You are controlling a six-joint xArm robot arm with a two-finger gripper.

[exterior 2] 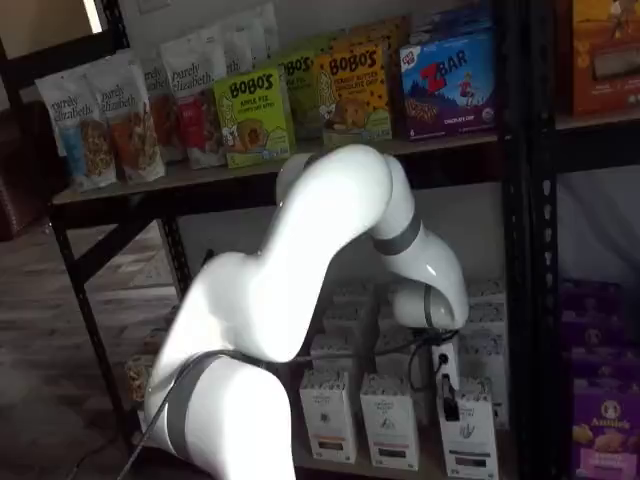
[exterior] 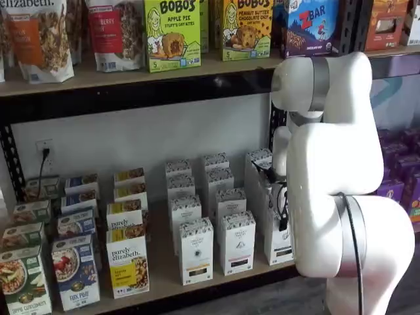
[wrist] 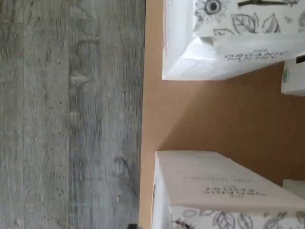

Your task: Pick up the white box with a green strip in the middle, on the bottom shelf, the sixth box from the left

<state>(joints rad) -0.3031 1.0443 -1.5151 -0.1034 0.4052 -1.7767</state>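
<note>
End effector (exterior 2: 447, 392) black-fingered, low at the front row, seen side-on, grip state cannot be told | directly at it: tall narrow white carton with speckled top and dark front band (exterior 2: 468, 432), contact unclear | beneath: long pale wooden bottom shelf (exterior: 161, 272) | beside: matching white cartons (exterior: 236, 241)
</note>
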